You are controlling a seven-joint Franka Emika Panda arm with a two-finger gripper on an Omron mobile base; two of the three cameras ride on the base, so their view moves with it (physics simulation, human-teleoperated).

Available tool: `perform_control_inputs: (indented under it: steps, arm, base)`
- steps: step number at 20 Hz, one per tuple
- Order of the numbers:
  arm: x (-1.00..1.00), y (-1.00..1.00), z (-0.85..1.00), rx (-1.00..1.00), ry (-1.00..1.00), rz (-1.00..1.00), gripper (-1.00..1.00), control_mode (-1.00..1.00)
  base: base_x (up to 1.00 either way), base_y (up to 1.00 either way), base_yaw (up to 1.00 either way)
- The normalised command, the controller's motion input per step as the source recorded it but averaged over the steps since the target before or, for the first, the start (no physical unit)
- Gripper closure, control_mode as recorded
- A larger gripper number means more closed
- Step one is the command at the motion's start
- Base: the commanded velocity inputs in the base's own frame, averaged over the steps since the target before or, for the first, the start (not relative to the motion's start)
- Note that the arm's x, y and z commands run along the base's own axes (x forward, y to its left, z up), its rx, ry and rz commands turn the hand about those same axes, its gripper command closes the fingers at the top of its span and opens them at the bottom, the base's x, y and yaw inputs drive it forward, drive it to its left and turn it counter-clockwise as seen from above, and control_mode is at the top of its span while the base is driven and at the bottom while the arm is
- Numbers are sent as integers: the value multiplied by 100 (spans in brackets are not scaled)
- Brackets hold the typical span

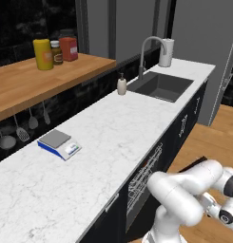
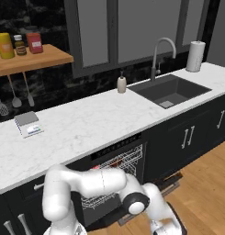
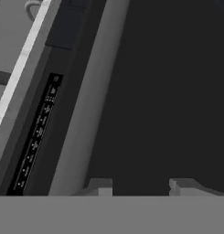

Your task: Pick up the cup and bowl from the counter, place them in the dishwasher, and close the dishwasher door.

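Gripper (image 3: 136,185) fingers parted, at dishwasher door (image 3: 168,91), its panel edge running diagonally upward.

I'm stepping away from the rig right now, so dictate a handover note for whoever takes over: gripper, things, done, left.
Gripper: open, holding nothing, low against the dishwasher door.
Counter: no cup or bowl on it.
Dishwasher rack: something red inside, probably the bowl; the cup can't be made out.
Done: loading, apparently.
Left: push the door up; it is not yet closed.
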Motion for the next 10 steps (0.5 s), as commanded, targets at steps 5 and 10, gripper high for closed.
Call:
perform_control_inputs:
  steps: [5,10]
  arm:
    - [63,89,91,8,-23,-8,-100,-100]
    - [81,82,71,7,-19,-7,-100,-100]
  base:
    - [0,0,0]
    - [0,0,0]
